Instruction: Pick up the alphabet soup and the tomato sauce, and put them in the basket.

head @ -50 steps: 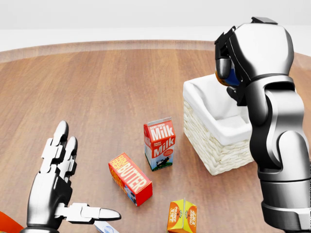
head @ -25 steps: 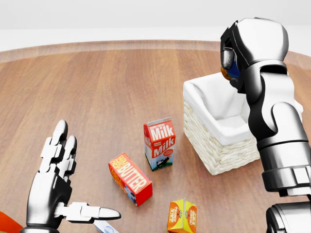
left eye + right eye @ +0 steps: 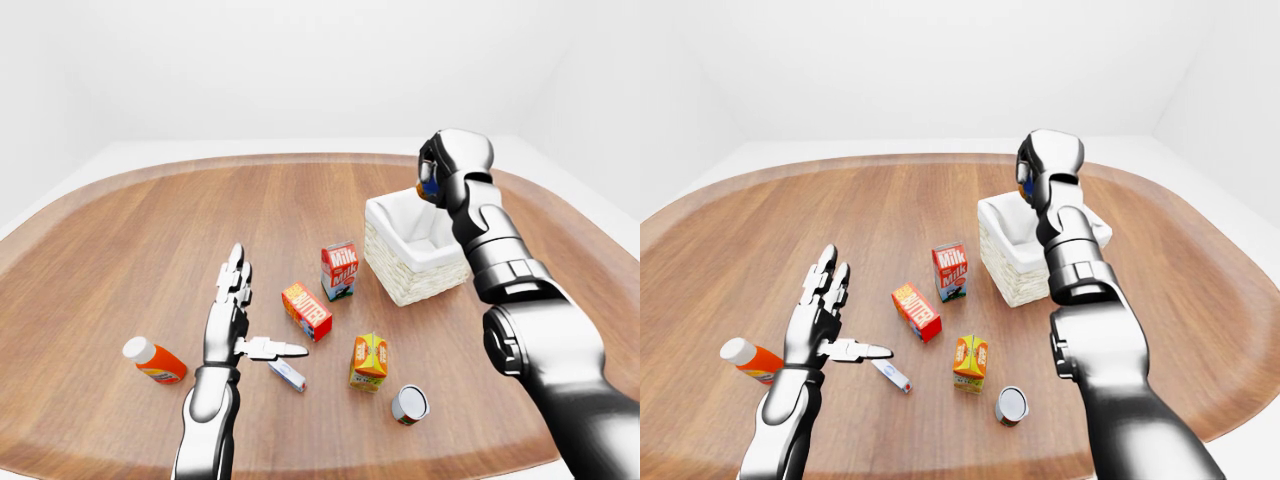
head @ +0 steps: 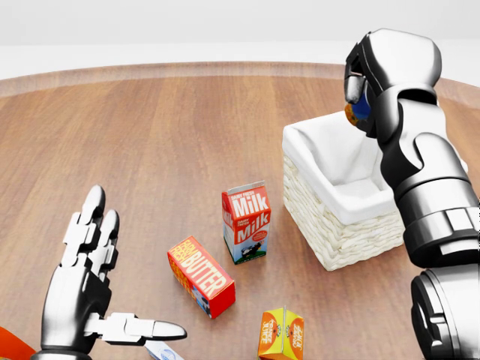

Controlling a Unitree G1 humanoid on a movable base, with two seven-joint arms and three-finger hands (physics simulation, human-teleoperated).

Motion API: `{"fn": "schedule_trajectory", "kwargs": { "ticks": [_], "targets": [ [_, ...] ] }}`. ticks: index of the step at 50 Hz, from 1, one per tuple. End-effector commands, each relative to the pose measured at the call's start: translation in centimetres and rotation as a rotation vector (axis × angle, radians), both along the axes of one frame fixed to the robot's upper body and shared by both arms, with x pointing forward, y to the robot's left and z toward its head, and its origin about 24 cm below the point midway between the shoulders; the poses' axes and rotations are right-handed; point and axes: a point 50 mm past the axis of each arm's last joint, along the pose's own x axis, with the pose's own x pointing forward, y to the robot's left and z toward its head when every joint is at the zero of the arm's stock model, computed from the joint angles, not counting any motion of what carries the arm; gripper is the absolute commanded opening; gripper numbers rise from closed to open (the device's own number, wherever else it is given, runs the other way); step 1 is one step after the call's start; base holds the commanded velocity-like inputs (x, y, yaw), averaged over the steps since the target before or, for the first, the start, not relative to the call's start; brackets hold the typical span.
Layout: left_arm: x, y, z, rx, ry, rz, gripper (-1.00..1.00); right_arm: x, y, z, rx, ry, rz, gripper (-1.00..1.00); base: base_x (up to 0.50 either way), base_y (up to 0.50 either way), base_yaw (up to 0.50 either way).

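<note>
My right hand (image 4: 360,101) is shut on a can with an orange and blue label (image 4: 358,111); I cannot read which can it is. It holds the can in the air above the top right rim of the white-lined wicker basket (image 4: 341,241). A second can (image 3: 409,404) with a silver end lies on the wooden table at the bottom right of the left-eye view. My left hand (image 4: 139,262) is open and empty, fingers spread, hovering at the lower left.
A milk carton (image 4: 246,221), a butter box (image 4: 200,275) and an orange juice carton (image 4: 281,334) stand left of and below the basket. An orange bottle (image 3: 153,360) and a small tube (image 3: 287,375) lie near my left hand.
My right hand has moved a little to the right with the can, and its forearm has swung towards the right edge. The left hand has not moved.
</note>
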Motion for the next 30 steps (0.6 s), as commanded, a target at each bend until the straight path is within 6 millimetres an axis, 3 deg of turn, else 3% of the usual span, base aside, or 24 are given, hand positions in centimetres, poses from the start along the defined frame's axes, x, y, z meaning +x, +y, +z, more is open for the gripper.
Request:
{"fn": "schedule_trajectory", "kwargs": {
  "ticks": [1, 30],
  "targets": [
    [0.1, 0.0, 0.2, -0.003, -0.007, 0.005, 1.00, 0.6, 0.5, 0.6, -0.022, -0.001, -0.016, -1.00, 0.00, 0.00, 0.00],
    [0.2, 0.1, 0.1, -0.007, -0.003, 0.009, 1.00, 0.9, 1.2, -0.5, -0.144, 0.093, -0.019, -1.00, 0.00, 0.00, 0.00]
  ]
}}
